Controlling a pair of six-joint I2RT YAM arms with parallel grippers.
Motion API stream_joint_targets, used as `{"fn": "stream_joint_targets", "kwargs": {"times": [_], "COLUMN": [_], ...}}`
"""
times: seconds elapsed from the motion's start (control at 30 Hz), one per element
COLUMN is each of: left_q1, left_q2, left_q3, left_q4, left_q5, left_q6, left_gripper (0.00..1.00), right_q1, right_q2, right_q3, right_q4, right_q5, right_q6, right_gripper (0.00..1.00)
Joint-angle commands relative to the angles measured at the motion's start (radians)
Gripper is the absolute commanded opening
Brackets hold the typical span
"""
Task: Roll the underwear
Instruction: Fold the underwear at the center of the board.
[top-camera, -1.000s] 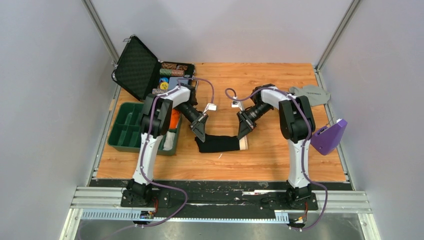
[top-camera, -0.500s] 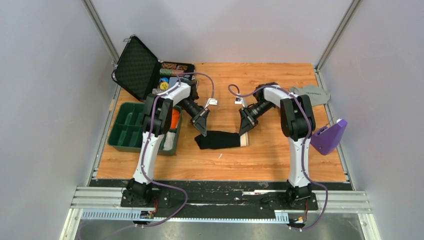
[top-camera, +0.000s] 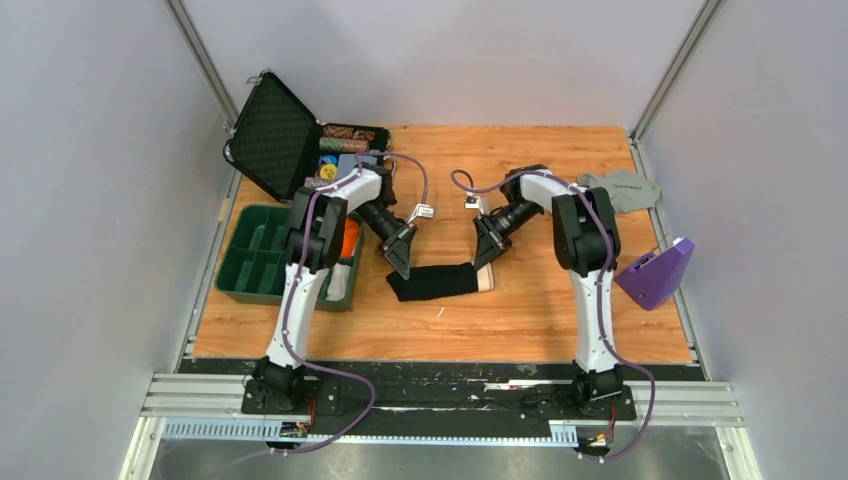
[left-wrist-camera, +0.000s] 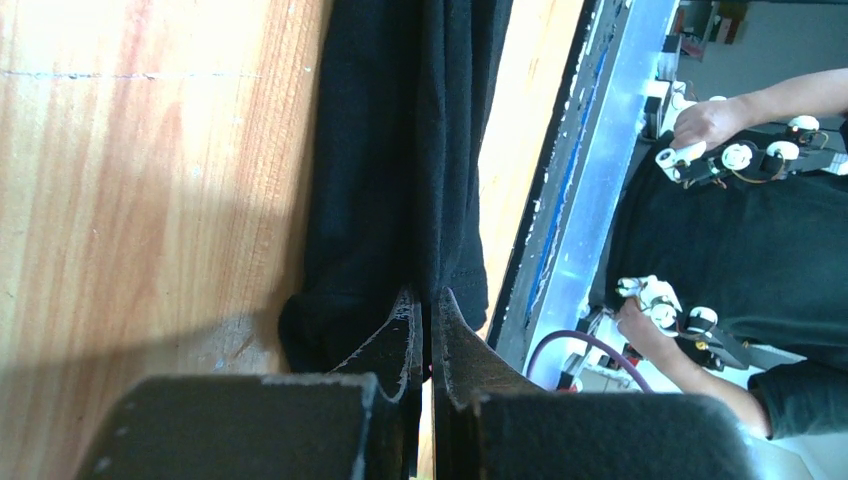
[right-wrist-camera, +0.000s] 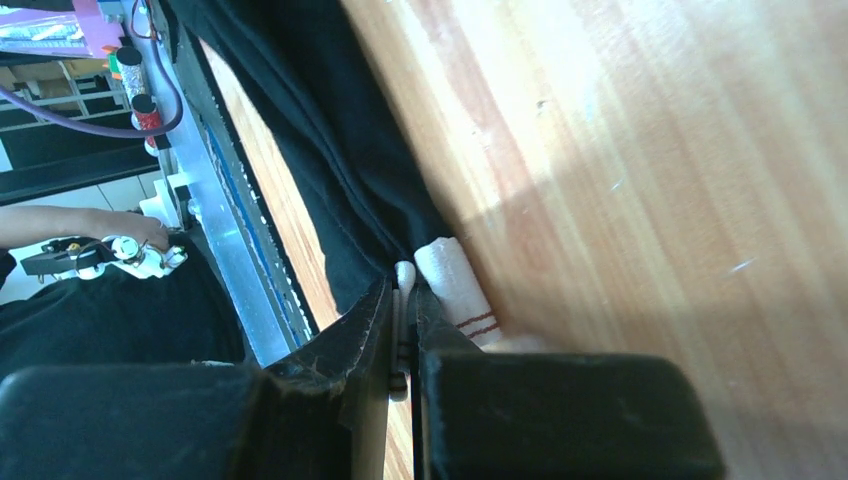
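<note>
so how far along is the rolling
Done: the underwear looks folded into a narrow strip lying across the table. In hand: the left gripper is shut on its black end, and the right gripper is shut at the white waistband end. Left: no coil shows at either end, so the rolling itself looks not yet begun.

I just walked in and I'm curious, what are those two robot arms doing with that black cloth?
Two robot arms are rolling the underwear on a wooden table. The left tool pinches its black end and the right tool pinches the white waistband end. The cloth lies as a long narrow bundle between them.
</note>
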Motion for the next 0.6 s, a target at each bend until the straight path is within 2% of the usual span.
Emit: {"fn": "stream_joint_targets", "kwargs": {"times": [0.0,0.13,0.23,0.33,0.57], "left_q1": [0.005,0.005,0.011,0.015,0.017], "left_q2": [0.001,-0.002,-0.014,-0.028,-0.046], "left_q3": [-0.012,-0.026,-0.043,-0.052,-0.03], "left_q4": [-0.033,0.004,0.038,0.059,0.032], "left_q5": [-0.036,-0.072,-0.096,-0.098,-0.063], "left_q6": [-0.017,-0.033,-0.062,-0.071,-0.037], "left_gripper": [0.0,0.0,0.05,0.06,0.0], "right_q1": [0.006,0.014,0.015,0.017,0.024], "right_q2": [0.038,0.054,0.059,0.063,-0.026], "right_q3": [0.063,0.068,0.055,0.051,0.108], "right_q4": [0.019,0.044,0.061,0.057,-0.013], "right_q5": [0.038,0.101,0.129,0.129,0.062], "right_q6": [0.042,0.077,0.1,0.112,0.067], "right_gripper": [0.0,0.0,0.0,0.0,0.0]}}
